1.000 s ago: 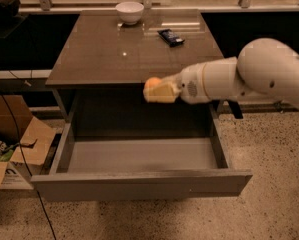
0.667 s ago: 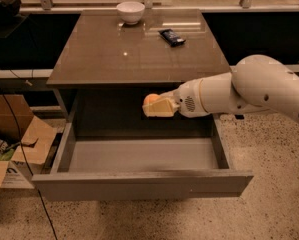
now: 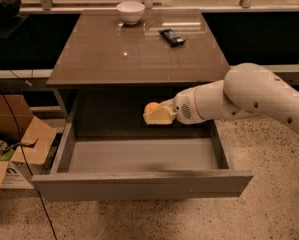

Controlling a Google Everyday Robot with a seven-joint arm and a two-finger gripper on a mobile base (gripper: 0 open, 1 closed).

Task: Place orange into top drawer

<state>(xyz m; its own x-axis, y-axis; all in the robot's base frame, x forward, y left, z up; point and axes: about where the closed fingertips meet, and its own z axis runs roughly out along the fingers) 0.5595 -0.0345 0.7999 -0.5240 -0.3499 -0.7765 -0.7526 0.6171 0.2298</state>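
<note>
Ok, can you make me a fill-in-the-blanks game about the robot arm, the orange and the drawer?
1. The tool holds the orange above the top drawer, which is pulled ____.
2. The bowl on the cabinet top is ____ in colour.
3. In the picture, the dark snack packet lies to the ____ of the bowl.
Missing words: open; white; right.

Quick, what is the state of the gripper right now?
Gripper: closed, holding the orange, above the open top drawer.
</note>
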